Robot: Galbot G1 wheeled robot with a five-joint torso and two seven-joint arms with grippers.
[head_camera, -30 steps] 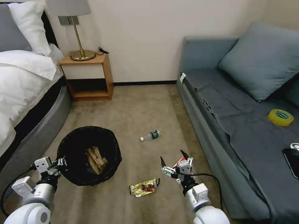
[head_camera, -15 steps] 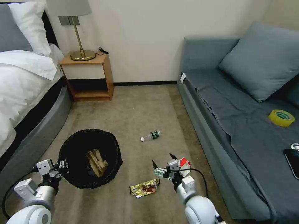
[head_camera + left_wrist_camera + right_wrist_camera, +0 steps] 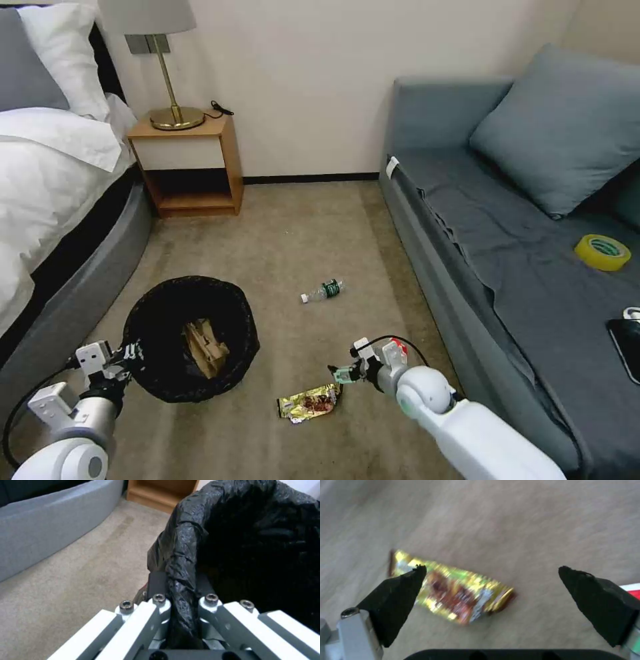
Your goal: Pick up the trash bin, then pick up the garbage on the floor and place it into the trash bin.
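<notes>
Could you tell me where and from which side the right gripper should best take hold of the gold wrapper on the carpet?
Probably from straight above, across the narrow middle of the gold wrapper: it lies flat and elongated, and the open right gripper could span that width.

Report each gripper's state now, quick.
Left gripper: shut on the trash bin rim.
Right gripper: open, empty, above the gold wrapper.
</notes>
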